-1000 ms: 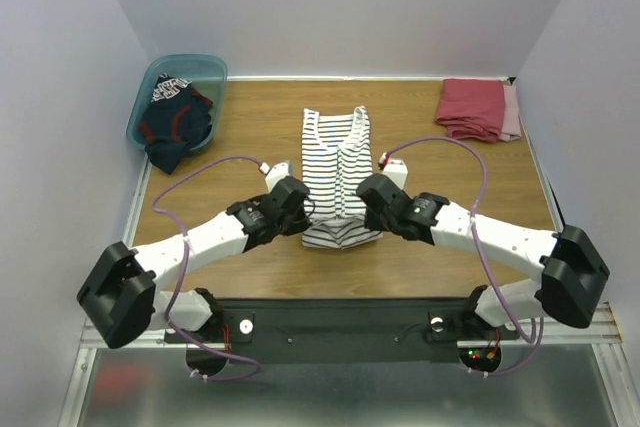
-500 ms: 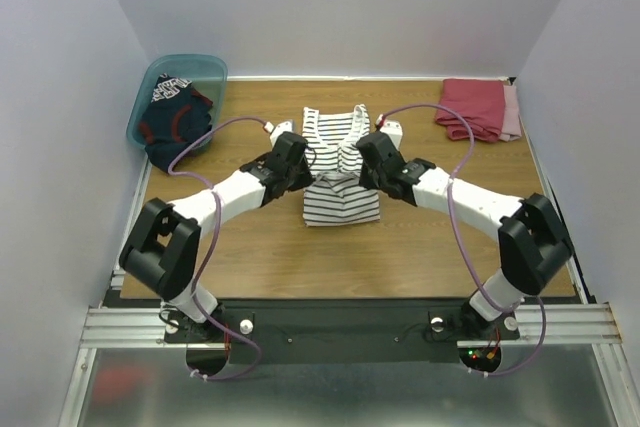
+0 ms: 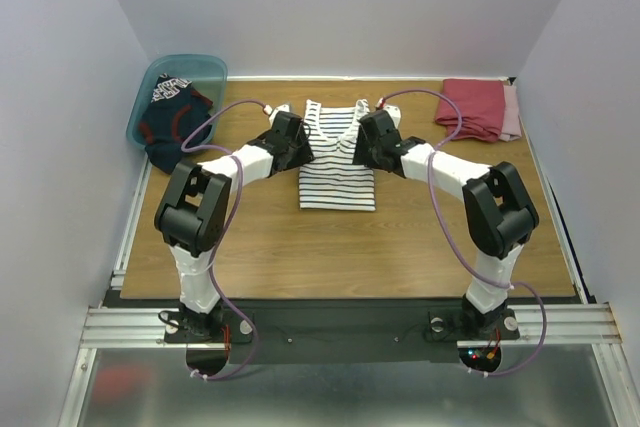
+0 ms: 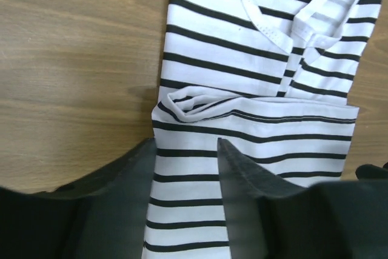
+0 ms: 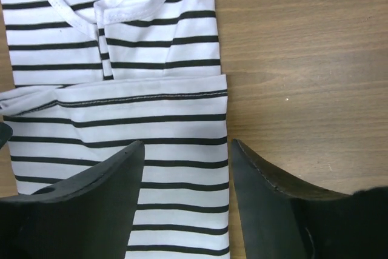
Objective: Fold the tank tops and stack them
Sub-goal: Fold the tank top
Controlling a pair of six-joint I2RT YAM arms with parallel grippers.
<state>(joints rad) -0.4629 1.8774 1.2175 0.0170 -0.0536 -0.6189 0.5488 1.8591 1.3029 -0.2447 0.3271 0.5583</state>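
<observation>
The white striped tank top (image 3: 337,162) lies folded in half on the table, hem edge brought up toward the neckline. In the left wrist view the striped top (image 4: 254,89) has a small rumple at its left fold corner. My left gripper (image 3: 300,144) hovers open over the left edge of the fold; the left gripper (image 4: 185,150) holds nothing. My right gripper (image 3: 362,143) hovers open over the right edge; the right gripper (image 5: 188,147) straddles the striped top (image 5: 121,119) without gripping. The navy tank top (image 3: 172,122) with red trim sits in the teal bin.
The teal bin (image 3: 184,72) stands at the back left corner. A folded red and pink cloth pile (image 3: 478,109) lies at the back right. Bare wooden table (image 3: 330,257) stretches in front of the striped top.
Both grippers carried the lower hem away from me up over the top, folding it in half, then opened and let go of the cloth.
</observation>
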